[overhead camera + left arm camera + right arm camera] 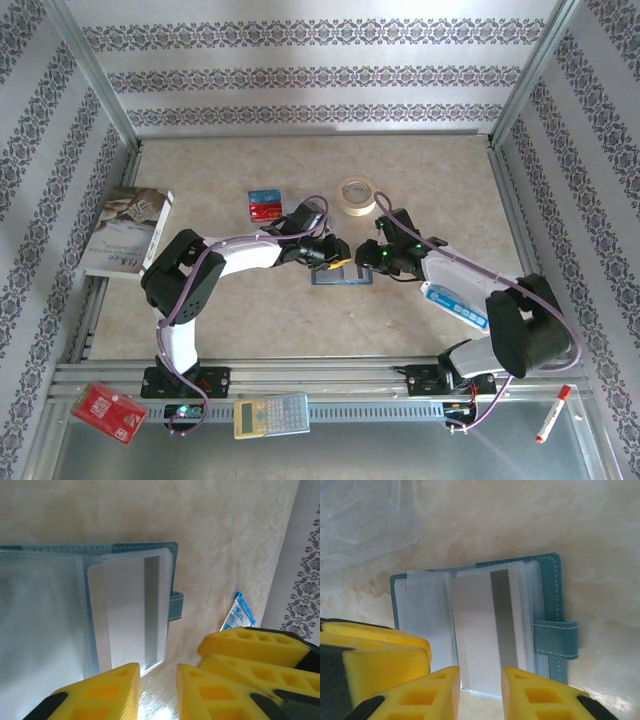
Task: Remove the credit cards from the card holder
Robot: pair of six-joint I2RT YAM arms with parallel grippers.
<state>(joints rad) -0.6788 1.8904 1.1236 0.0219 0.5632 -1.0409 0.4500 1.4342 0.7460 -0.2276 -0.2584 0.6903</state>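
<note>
The teal card holder [342, 277] lies open on the table between my two grippers. Its clear sleeves show in the left wrist view [60, 605] and the right wrist view [550, 595]. A silver-grey credit card [482, 630] sits in the top sleeve, seen too from the left wrist [125, 615]. A blue and a red credit card [266, 205] lie on the table further back. My left gripper [328, 254] [157, 690] hovers over the holder's middle, jaws slightly apart around nothing. My right gripper [368, 258] [480, 692] hangs at the holder's right edge, narrowly open, with the card's near edge just beyond its fingertips.
A tape roll [357, 195] sits behind the grippers and a book [125, 230] at the left. A blue-and-white packet [455, 303] [239, 612] lies under the right arm. On the front rail are a red board [110, 412], a calculator [272, 415] and a marker [553, 413].
</note>
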